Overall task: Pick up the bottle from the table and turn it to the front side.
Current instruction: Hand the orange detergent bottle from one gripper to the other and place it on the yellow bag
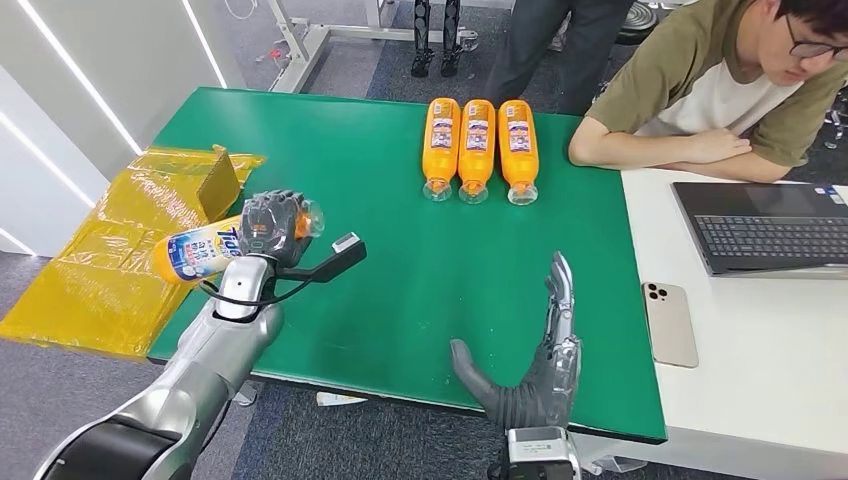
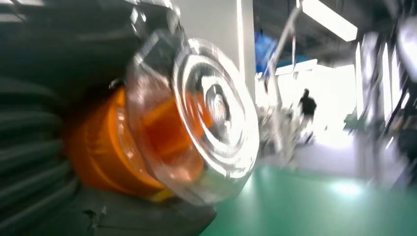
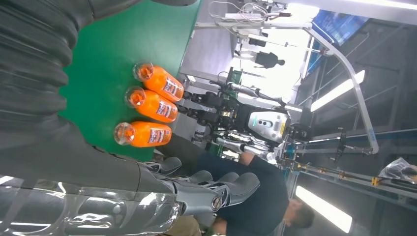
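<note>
Orange liquid fills the bottle (image 1: 195,252) that the left hand (image 1: 272,226) holds lifted over the worktop's left edge, lying roughly level, its white and blue label turned up and its clear ribbed cap pointing right. In the left wrist view the same bottle (image 2: 187,123) appears end-on and blurred: a round, transparent cap with concentric rings, orange behind it, wrapped by dark fingers (image 2: 44,162) that curl closed around its body.

Green matte covering spreads over the worktop (image 1: 400,250). Near its near edge the right hand (image 1: 545,360) stands on edge with nothing in it, its dark fingers (image 1: 560,300) straight and extended toward the far side, the thick thumb spread out to the left. From the right wrist, the grey ribbed cover and glossy fingers (image 3: 216,189) show stretched out and unclenched.

At the far side lie three orange bottles (image 1: 478,148) side by side, touching, their clear caps toward the robot. A crinkled yellow plastic wrap (image 1: 110,250) with a flat cardboard piece sits off the left edge. To the right is a white table (image 1: 760,380) carrying a smooth rectangular phone (image 1: 670,323) and an open laptop (image 1: 765,228). A person (image 1: 710,90) in an olive and white shirt leans folded arms on the far right corner.
</note>
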`<control>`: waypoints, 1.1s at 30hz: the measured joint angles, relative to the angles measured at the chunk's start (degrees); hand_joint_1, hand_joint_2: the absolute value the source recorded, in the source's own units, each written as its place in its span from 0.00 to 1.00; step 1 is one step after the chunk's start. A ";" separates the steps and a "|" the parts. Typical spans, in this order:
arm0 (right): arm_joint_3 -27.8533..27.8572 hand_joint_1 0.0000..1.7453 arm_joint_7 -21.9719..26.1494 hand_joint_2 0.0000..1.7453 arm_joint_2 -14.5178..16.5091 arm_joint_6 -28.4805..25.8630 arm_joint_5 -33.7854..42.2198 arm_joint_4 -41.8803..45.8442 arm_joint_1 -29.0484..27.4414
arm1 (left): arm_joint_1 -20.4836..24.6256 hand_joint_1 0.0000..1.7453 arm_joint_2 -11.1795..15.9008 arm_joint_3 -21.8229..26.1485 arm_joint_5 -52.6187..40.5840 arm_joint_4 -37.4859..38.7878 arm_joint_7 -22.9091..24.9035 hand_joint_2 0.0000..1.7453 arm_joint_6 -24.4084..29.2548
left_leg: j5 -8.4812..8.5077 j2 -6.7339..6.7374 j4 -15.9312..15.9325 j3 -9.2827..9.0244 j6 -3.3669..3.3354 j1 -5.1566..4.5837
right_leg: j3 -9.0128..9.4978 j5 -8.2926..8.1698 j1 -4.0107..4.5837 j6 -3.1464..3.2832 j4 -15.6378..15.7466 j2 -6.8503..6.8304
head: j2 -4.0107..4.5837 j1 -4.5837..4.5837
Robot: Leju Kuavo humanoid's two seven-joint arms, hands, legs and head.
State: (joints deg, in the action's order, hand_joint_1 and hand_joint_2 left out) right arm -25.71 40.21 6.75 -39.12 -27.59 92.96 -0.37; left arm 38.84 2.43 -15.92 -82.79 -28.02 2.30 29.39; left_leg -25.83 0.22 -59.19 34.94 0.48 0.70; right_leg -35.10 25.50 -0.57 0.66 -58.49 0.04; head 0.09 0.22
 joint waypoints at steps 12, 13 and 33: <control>-0.24 0.00 -0.01 1.00 0.39 0.01 0.88 0.03 0.77 | 0.22 1.00 4.19 -2.62 -5.79 7.26 -11.03 1.00 -13.73 | 0.01 0.00 0.01 0.03 0.00 0.00 | -0.04 0.00 0.00 0.00 -0.05 0.00 | 0.00 0.01; -0.23 0.00 -0.01 1.00 0.59 0.01 0.88 0.06 1.03 | 0.29 1.00 4.33 -2.84 -5.99 7.47 -11.26 1.00 -14.22 | 0.01 0.00 0.01 0.02 0.00 0.00 | -0.03 0.00 0.00 0.00 -0.05 0.00 | 0.00 0.01; -1.61 0.00 -2.15 1.00 3.29 0.02 3.70 -1.30 7.04 | 6.69 1.00 3.79 -9.04 -6.46 10.19 -17.77 1.00 -26.92 | 0.11 -0.01 -0.01 0.07 0.10 0.01 | -0.09 -0.06 0.00 0.08 -0.11 -0.03 | 0.00 0.01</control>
State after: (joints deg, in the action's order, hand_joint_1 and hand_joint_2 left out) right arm -27.32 38.05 10.04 -39.10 -23.89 91.66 6.68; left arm 45.53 6.22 -24.96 -89.25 -17.83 -15.47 2.47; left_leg -25.72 0.21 -59.20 35.01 0.59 0.70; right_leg -35.19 25.44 -0.57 0.75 -58.59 0.00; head 0.09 0.22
